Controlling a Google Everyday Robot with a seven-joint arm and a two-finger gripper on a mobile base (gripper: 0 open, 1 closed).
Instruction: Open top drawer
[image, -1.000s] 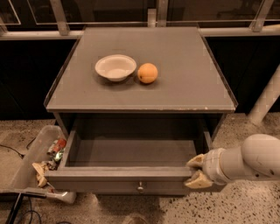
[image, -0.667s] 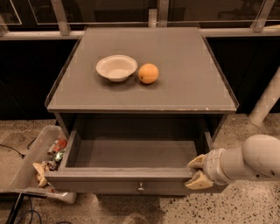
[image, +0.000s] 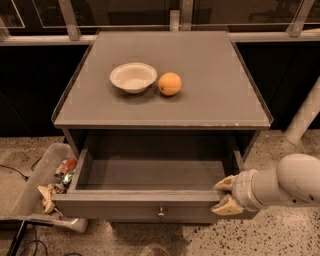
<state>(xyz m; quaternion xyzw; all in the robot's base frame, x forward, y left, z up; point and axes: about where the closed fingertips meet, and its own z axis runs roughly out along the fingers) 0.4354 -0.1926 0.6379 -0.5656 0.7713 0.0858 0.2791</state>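
The top drawer (image: 150, 172) of the grey cabinet stands pulled out toward me, showing a plain grey, empty box interior. Its front panel (image: 135, 206) faces me with a small round metal knob (image: 161, 213) at centre. My gripper (image: 225, 195) is at the right end of the drawer front, its two cream fingers one above the other beside the front's right corner. The white arm reaches in from the right edge.
On the cabinet top (image: 210, 85) sit a white bowl (image: 133, 77) and an orange (image: 170, 83). A grey bin (image: 42, 190) with wrappers stands on the floor at the left, with cables near it. A white post (image: 305, 112) rises at the right.
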